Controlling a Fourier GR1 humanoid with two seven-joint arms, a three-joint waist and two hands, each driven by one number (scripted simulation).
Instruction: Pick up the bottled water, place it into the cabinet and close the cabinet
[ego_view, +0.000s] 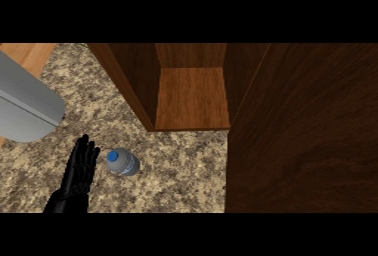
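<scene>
Blue-capped clear plastic water bottle (123, 161) stands upright on the speckled granite desk (177, 170), lower left of frame, below the open brown wooden cabinet (193, 97). Black left hand (80, 167) lies just left of it, fingers straight, holding nothing.

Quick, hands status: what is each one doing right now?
Left hand: open, fingers straight, beside the bottled water, holding nothing.
Right hand: not in view.

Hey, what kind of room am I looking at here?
Most likely a kitchen: a speckled stone-look counter, an open wooden cabinet standing on it, and a bottled water beside the left hand.
</scene>
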